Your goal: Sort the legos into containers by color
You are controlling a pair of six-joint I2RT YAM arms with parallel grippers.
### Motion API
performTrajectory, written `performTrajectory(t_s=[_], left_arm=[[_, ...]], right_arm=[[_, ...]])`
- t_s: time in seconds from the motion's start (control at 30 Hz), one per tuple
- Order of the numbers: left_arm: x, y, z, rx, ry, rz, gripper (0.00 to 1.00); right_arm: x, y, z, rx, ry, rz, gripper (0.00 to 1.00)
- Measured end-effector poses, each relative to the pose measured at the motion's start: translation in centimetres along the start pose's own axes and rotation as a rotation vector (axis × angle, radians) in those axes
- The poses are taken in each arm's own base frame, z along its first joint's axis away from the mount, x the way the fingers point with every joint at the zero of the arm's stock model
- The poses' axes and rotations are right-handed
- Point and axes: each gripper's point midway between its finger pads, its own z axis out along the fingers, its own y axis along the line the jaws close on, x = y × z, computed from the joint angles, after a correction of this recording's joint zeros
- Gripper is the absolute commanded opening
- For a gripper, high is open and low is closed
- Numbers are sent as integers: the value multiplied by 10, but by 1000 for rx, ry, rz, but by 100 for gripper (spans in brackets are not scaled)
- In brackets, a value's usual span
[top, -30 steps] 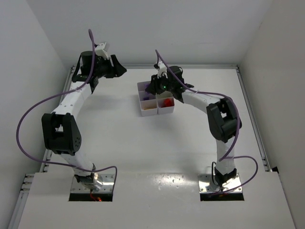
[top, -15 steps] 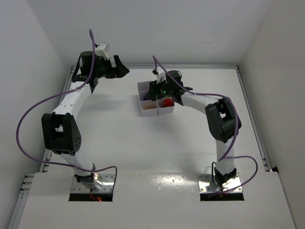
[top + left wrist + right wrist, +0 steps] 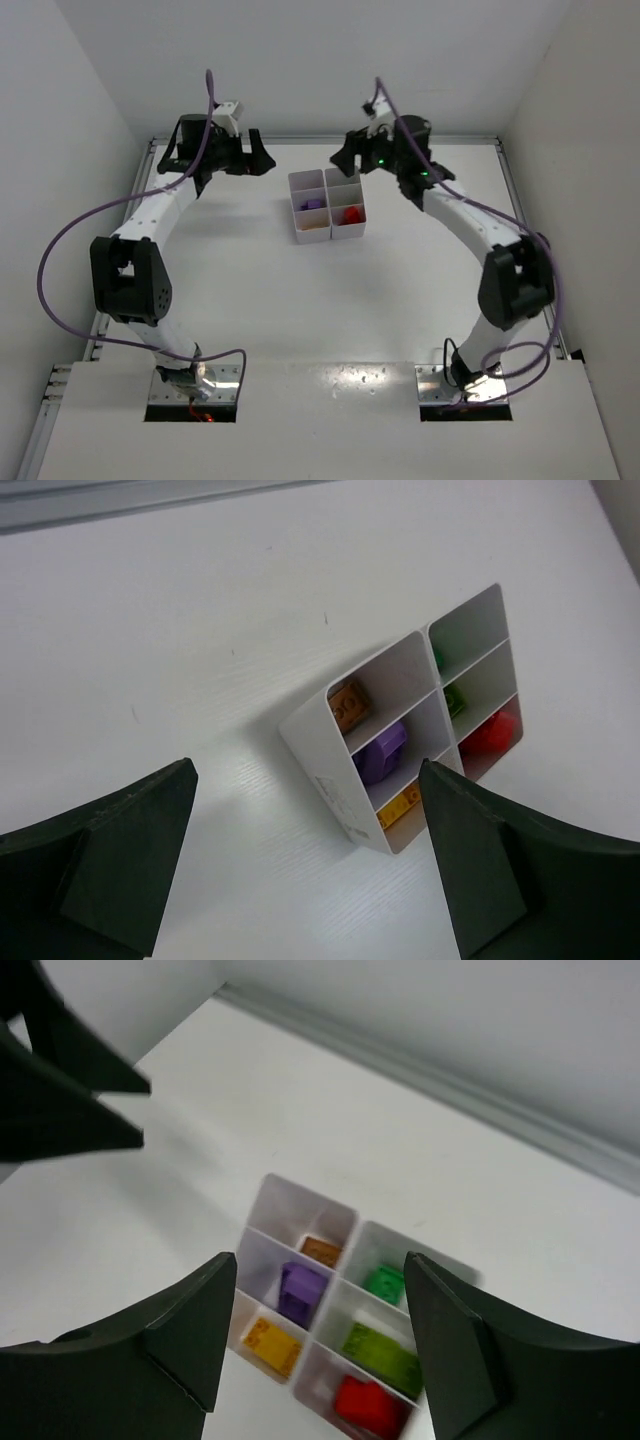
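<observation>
The white six-compartment tray of containers (image 3: 297, 212) sits on the table between my two grippers. In the right wrist view the containers (image 3: 290, 1206) hold sorted legos: an orange-brown brick (image 3: 321, 1251), a purple one (image 3: 302, 1291), a yellow one (image 3: 270, 1345), a green one (image 3: 384, 1283), a light green one (image 3: 381, 1352) and a red one (image 3: 366, 1405). My right gripper (image 3: 318, 1272) hangs open above and behind the tray, holding nothing. To the tray's left, my left gripper (image 3: 307, 772) stands wide open and empty, facing the side wall of the containers (image 3: 325, 760).
White walls close in the table on the left, back and right, with a metal rail (image 3: 300, 139) along the far edge. The left gripper's fingers (image 3: 70, 1080) show at the upper left of the right wrist view.
My right gripper has risen from the tray and drawn slightly back and to the right, its jaws opening. My left gripper has opened wide and lowered slightly.
</observation>
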Motion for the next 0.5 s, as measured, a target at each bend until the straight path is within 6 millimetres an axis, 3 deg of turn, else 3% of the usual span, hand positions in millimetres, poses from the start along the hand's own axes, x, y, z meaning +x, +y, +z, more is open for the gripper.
performTrajectory(t_s=[0.1,0.17,0.23,0.3,0.4,0.5], left_arm=[[16,1,1,-44,59,16,100],[27,7,-1,-86,99,22,100],[35,12,-3,-119,131,30,100],[42,18,-5,-151,156,37,100],[66,31,-9,-200,203,52,100],[102,43,-17,-249,288,46,100]], right_arm=[[-41,-31,-52,87,-86,-24,68],[-41,-57,-85,161,-81,-32,68],[-21,-89,-111,239,-19,-25,68],[12,-114,-128,292,72,5,68],[79,-138,-152,335,239,94,68],[124,-149,-172,353,344,174,68]])
